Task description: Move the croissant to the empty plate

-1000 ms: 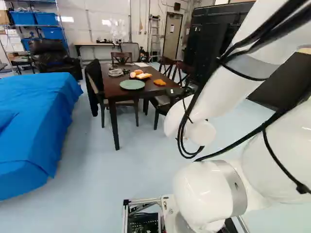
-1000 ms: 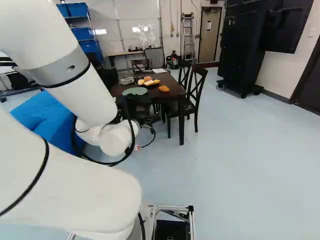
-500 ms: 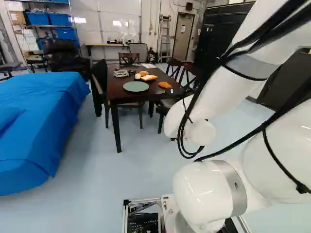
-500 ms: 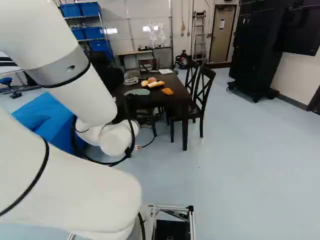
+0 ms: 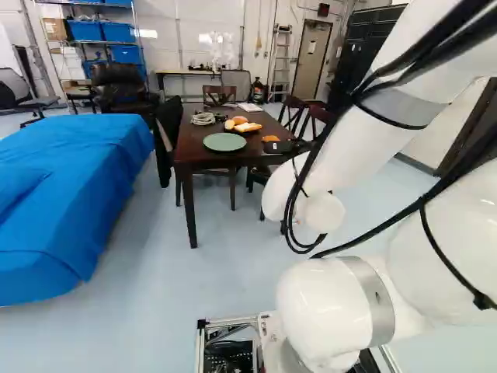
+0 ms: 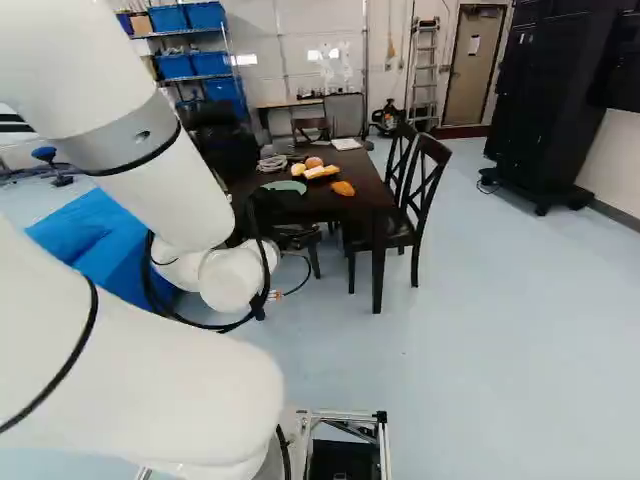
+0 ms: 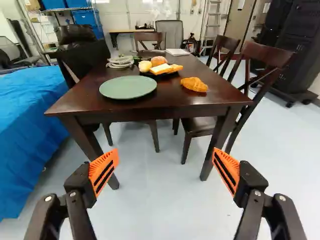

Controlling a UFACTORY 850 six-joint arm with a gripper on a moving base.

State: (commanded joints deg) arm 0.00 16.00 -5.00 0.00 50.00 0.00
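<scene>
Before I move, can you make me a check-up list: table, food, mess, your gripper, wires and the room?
Surface: dark table ahead.
Job's things: croissant on the bare tabletop, apart from the green plate, which looks empty.
Clutter: dark plate of other food, pale coil, white papers.
Gripper: open, nothing held.
Cables: black cables loop below the arm.
Surroundings: chairs around the table; blue cover at the left base view's left.

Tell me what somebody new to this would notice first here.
Likely the bright blue cover, spread at the left of the left base view, and the big white arm filling that view's right side. Next come the pale green plate and the golden croissant, resting apart on the dark table ahead of the open jaws.
</scene>
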